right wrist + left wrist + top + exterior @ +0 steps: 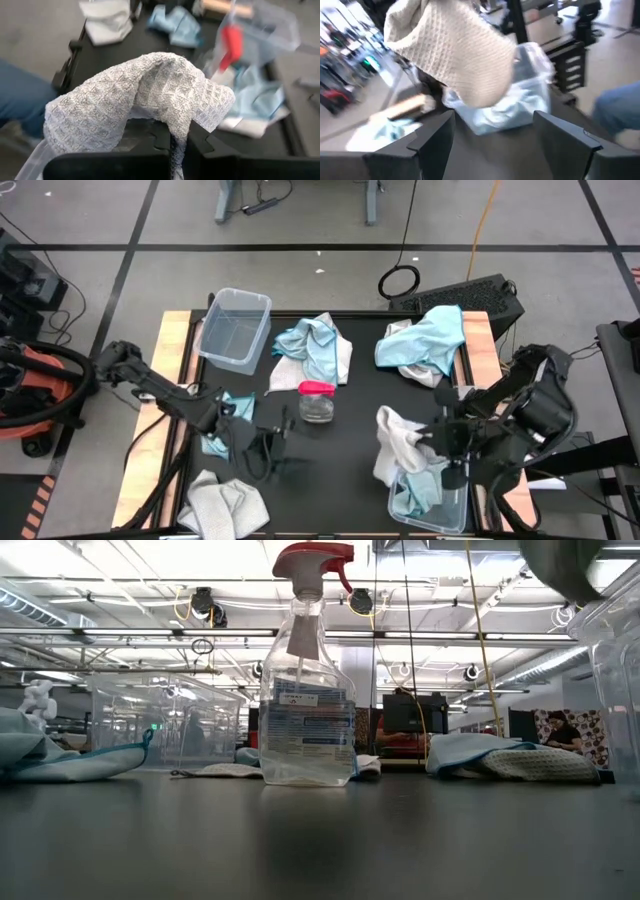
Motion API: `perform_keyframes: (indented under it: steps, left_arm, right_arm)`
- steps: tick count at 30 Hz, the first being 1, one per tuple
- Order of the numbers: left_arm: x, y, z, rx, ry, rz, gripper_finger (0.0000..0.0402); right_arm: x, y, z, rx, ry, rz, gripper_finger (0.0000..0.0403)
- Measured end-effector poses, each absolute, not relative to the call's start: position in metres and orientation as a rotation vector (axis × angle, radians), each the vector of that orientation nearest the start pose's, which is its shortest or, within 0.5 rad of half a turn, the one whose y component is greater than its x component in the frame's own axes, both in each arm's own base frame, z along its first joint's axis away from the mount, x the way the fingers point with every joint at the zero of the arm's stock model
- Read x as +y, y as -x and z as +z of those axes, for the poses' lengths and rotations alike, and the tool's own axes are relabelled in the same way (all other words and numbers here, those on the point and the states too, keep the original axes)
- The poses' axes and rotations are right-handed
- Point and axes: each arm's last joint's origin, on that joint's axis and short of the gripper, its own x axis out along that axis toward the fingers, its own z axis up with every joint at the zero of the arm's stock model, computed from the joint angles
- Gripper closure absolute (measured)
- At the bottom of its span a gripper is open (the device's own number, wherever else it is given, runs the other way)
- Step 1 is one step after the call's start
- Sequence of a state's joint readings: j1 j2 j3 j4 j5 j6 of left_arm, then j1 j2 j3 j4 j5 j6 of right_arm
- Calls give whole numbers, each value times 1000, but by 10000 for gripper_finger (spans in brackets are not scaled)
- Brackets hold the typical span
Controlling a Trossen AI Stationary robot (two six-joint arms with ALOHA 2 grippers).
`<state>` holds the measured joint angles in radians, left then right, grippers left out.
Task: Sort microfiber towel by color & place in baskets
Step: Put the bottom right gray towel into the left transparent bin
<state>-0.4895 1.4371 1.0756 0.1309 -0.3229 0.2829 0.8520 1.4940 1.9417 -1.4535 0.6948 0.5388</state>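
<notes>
You're running two matte black jointed arms, left arm (150, 385) and right arm (535, 405), each ending in flat, squared black fingers (432, 140).

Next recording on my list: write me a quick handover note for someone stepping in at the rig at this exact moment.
Right tool: shut on a white towel, held beside the near-right basket.
Left tool: open, empty, low over the mat's near-left part.
Done: the near-right basket already holds a light blue towel. The far-left basket looks empty.
Left: the mixed pile at far centre, the blue-and-white pile at far right, a blue towel beneath the left arm, a white towel at the near-left corner.
Caution: spray bottle stands mid-table.
</notes>
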Motion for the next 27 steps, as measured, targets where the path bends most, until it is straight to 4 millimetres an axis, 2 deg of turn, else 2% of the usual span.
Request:
perform_keyframes:
  steps: [4,8,14,21,27]
  left_arm:
    - [-135,-305,320,80,-405,-164,115]
    - [-128,-316,323,-1,-410,-127,76]
    - [-117,-336,339,-85,-378,-61,29]
    - [-108,-361,357,-175,-360,-100,22]
    - [-105,-384,365,-208,-336,-113,22]
  right_arm:
    - [167,-177,465,632,248,-41,401]
    - [164,-184,473,570,296,-34,401]
    - [157,-201,482,498,366,-27,401]
    - [150,-218,492,417,388,66,401]
    - [144,-234,491,416,407,108,401]
